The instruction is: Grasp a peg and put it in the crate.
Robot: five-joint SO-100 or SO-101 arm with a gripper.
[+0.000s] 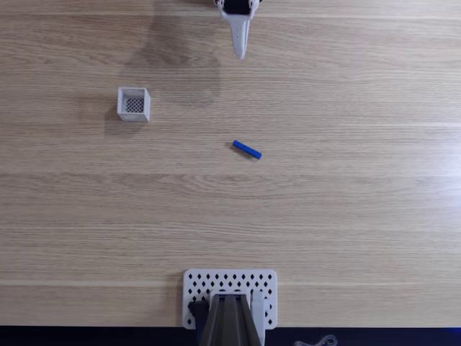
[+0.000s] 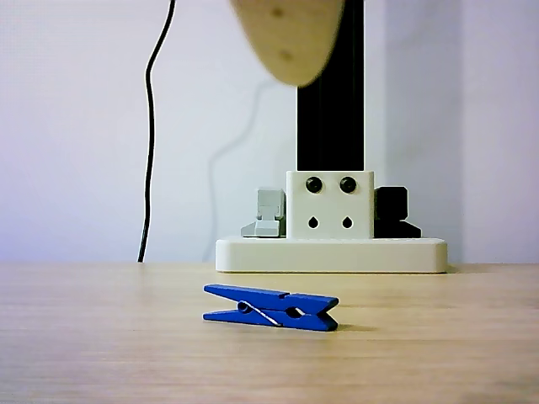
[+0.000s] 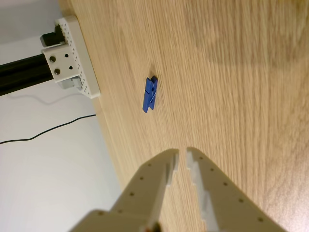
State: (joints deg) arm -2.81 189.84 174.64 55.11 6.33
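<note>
The gripper [image 3: 182, 153] hung above the table with its two pale fingers [image 3: 149, 181] drawn nearly together, only a thin slit left between the tips, and nothing was held in them. In the fixed view it reached in from the top edge as a narrow white point [image 1: 239, 45], well apart from everything else on the table.

The crate [image 1: 134, 104] stood upright on the left side of the fixed view, a small white square box open at the top. Its dark perforated bottom was visible and nothing lay inside it.

The peg [image 1: 247, 149], a bright blue clothes peg, lay flat on the wood near the middle of the fixed view, slightly tilted, well to the right of the crate and below the gripper. In the wrist view it lay beyond the fingertips [image 3: 150, 94], apart from them. The other view showed it side-on [image 2: 270, 307] resting on the tabletop.

The table [image 1: 360, 216] was light wood with a long straight grain. A white perforated plate [image 1: 194, 285] sat at its bottom edge in the fixed view, carrying a white mount block [image 2: 329, 204] and a black upright post [image 2: 330, 126]. Behind the table stood a plain white wall [image 2: 67, 126], with a thin black cable [image 2: 149, 151] hanging down in front of it.
</note>
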